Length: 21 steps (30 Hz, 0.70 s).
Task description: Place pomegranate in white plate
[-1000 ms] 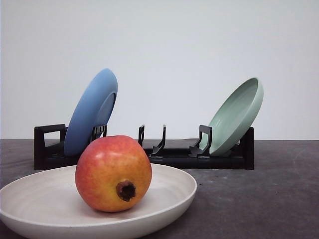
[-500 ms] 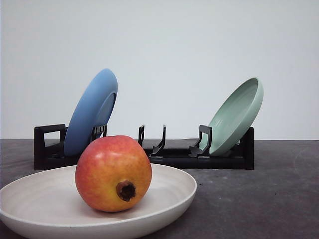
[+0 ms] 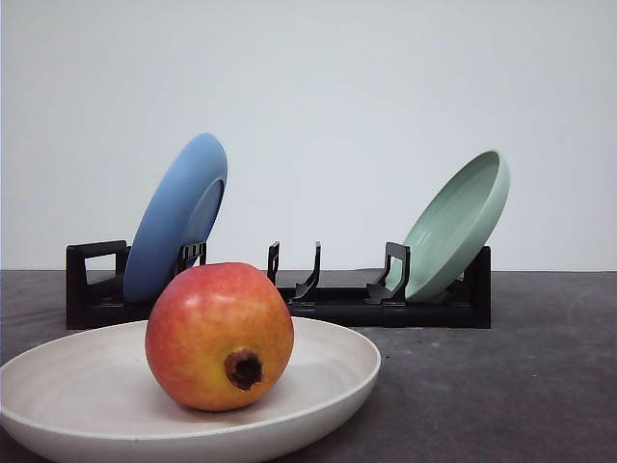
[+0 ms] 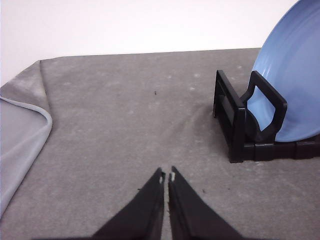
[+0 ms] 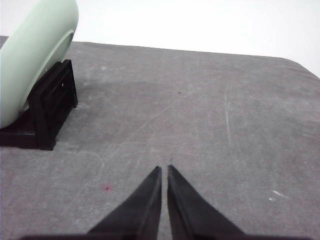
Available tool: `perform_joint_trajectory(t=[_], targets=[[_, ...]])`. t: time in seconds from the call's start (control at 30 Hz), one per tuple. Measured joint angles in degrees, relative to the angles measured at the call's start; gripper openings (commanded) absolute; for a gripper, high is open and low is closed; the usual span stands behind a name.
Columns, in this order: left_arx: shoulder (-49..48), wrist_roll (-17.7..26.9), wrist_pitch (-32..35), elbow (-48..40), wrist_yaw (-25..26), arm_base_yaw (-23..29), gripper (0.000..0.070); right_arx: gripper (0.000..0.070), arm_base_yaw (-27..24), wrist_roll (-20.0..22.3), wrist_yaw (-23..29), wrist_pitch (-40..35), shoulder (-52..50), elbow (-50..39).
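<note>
Front view: I saw the pomegranate (image 3: 220, 336) resting inside the white plate (image 3: 58, 386), calyx nub facing the camera, fruit sitting a little right of the plate's centre. The plate lay at the near left edge of the desk (image 3: 501, 386), w/ its rim cut off by the frame. Behind it stood a black dish rack (image 3: 328, 301) running across the desk; a blue plate (image 3: 174, 217) leaned in its left end & a pale green plate (image 3: 458, 227) leaned in its right end, w/ slots between them.

Left wrist view: my left end effector (image 4: 166, 176) was clenched, tips all but touching, gripping nothing, above bare grey desk near the rack's blue-plate end. A light grey cloth (image 4: 20, 135) lay off to one side.

Right wrist view: my right end effector (image 5: 164, 170) was likewise clenched on nothing, over desk beside the green-plate end.
</note>
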<state>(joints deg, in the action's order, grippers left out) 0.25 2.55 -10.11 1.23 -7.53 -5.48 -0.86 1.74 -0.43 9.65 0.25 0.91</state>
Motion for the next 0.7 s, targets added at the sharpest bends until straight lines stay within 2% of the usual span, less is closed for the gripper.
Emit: perform_joint_trajectory(t=[0.7], targets=[[0.0,0.0,0.0,0.0,0.0,0.0,0.0,0.0019,0.0,0.0,0.0,0.0,0.0,0.0]])
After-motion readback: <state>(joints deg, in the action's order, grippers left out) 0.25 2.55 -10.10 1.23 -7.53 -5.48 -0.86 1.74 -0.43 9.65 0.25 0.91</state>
